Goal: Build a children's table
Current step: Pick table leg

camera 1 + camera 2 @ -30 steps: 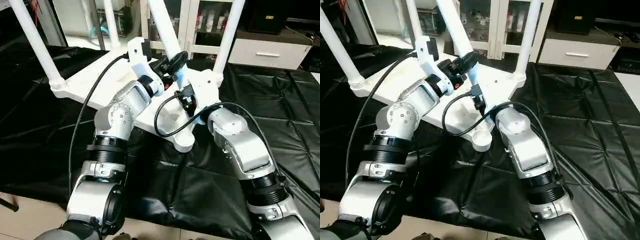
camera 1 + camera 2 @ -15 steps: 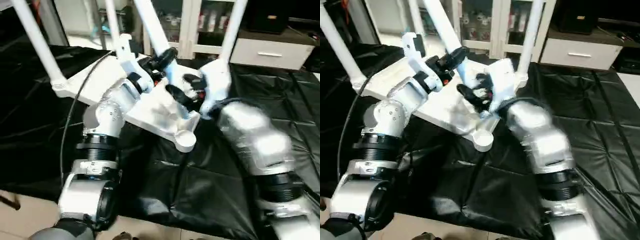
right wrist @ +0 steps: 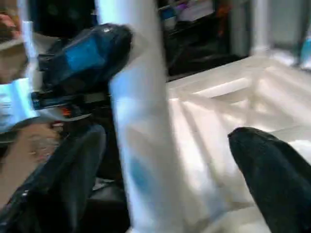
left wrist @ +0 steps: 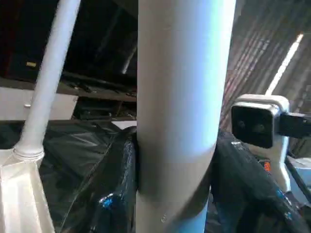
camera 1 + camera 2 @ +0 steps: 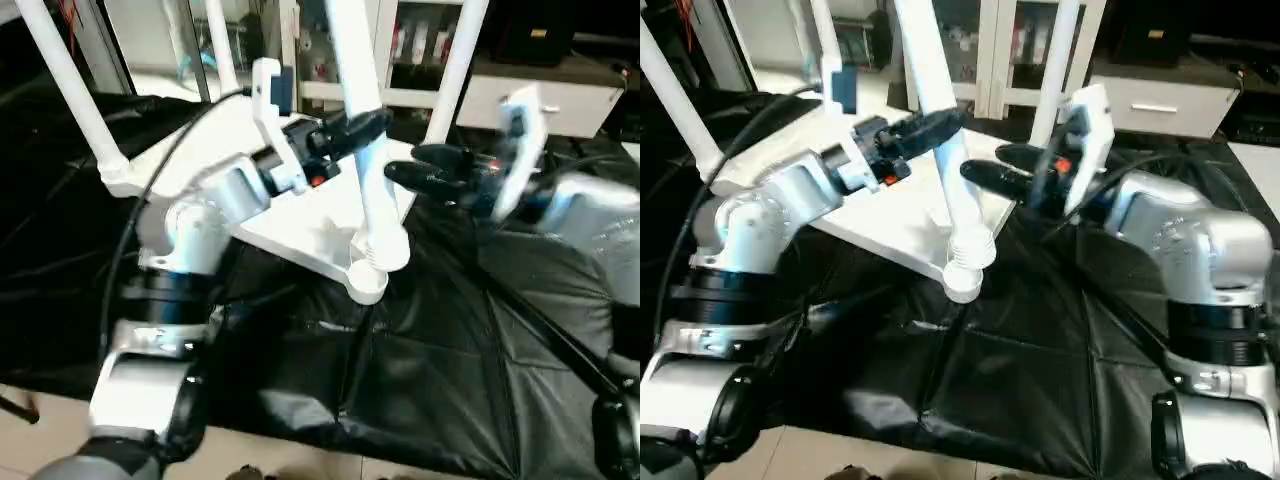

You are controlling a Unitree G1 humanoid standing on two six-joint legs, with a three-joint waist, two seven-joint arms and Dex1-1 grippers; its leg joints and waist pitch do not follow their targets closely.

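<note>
The white tabletop (image 5: 250,215) lies upside down on black cloth, with three legs standing in its far corners. A fourth white leg (image 5: 362,150) stands almost upright, its threaded lower end at the near corner socket (image 5: 368,285). My left gripper (image 5: 355,125) is shut on this leg partway up; in the left wrist view the leg (image 4: 180,97) sits between its black fingers (image 4: 119,189). To the right of the leg, my right gripper (image 5: 400,162) is open and apart from it. The right wrist view has the leg (image 3: 141,126) beyond its spread fingers (image 3: 272,165).
Black sheeting (image 5: 440,370) covers the work surface to its front edge. Upright legs stand at far left (image 5: 70,90), back (image 5: 222,50) and right (image 5: 452,70). A white drawer unit (image 5: 545,100) and shelves stand behind. A black cable (image 5: 130,250) runs along my left arm.
My right gripper has opened and pulled away to the right. The left gripper has kept its hold on the leg.
</note>
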